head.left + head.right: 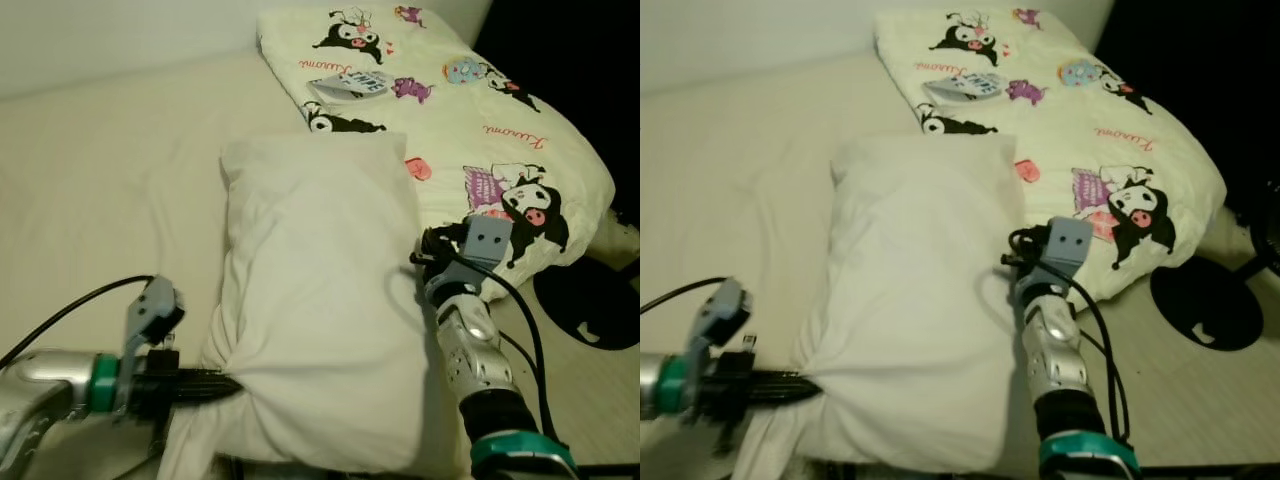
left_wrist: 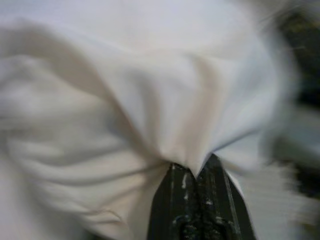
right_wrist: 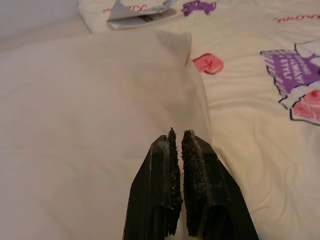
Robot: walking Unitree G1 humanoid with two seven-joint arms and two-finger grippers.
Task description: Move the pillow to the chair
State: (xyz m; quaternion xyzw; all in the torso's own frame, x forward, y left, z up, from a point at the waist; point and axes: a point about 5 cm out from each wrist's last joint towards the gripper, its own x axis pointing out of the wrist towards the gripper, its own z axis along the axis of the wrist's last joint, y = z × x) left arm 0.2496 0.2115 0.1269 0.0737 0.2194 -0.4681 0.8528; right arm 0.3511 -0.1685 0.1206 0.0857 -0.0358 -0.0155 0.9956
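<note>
A: Left gripper (image 1: 225,385)?
B: Pinching the pillow (image 1: 320,300) at its near-left edge, on the bed (image 1: 100,180).
A: Right gripper (image 3: 180,150)?
B: Closed, holding nothing, over the pillow's right edge beside the quilt (image 1: 480,110).
A: Risk?
B: Thin fabric pinch probably slipping when lifting one-sided.

The pillow (image 1: 320,300) is soft, matt white cloth with wrinkles. The blanket (image 1: 470,110) is smooth printed cloth. The right pincer (image 3: 178,145) has rough, grainy black pads.
</note>
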